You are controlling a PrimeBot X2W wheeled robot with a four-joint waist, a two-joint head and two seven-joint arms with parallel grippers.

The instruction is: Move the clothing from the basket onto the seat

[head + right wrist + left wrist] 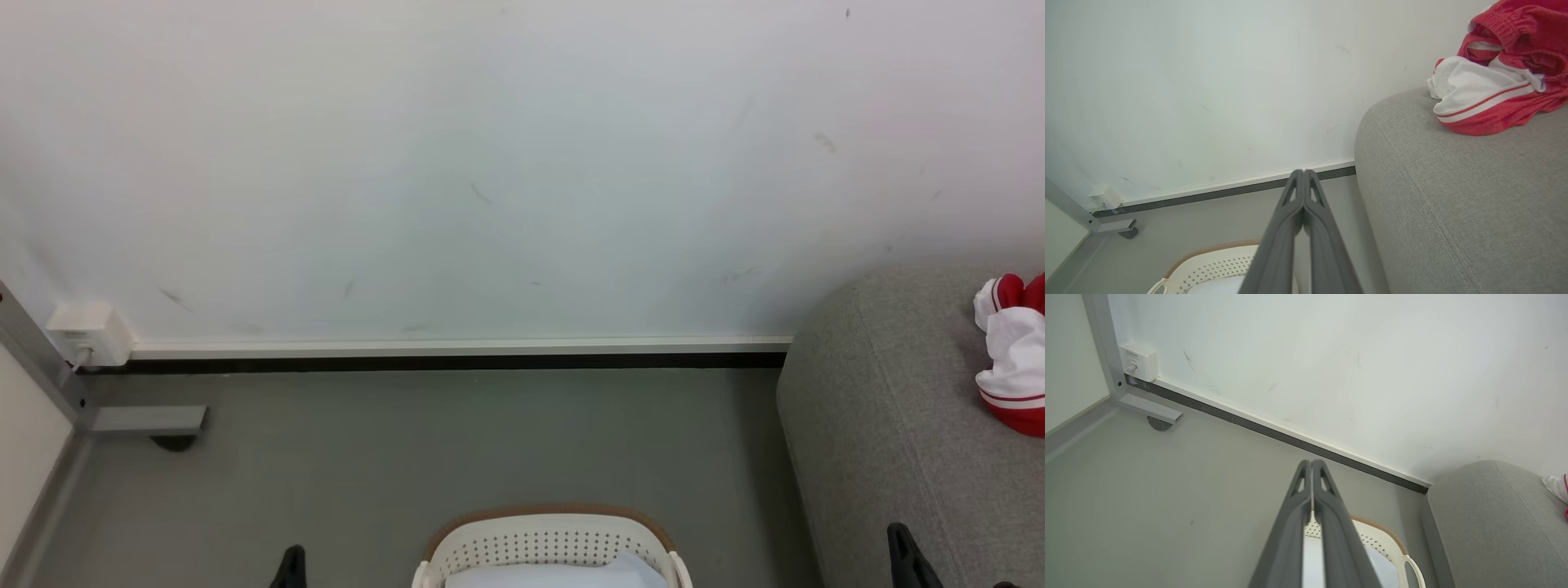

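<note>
Two claws, left claw [1311, 462] and right claw [1303, 171], are clenched and empty. The red-and-white clothing [1014, 359] lies on the grey seat [882, 425] at three o'clock; the basket [551, 535] stands at six o'clock.

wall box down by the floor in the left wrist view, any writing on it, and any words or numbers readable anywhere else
small label on the white wall box: too small and blurred to read
clothing, basket, seat: no lettering visible
</note>
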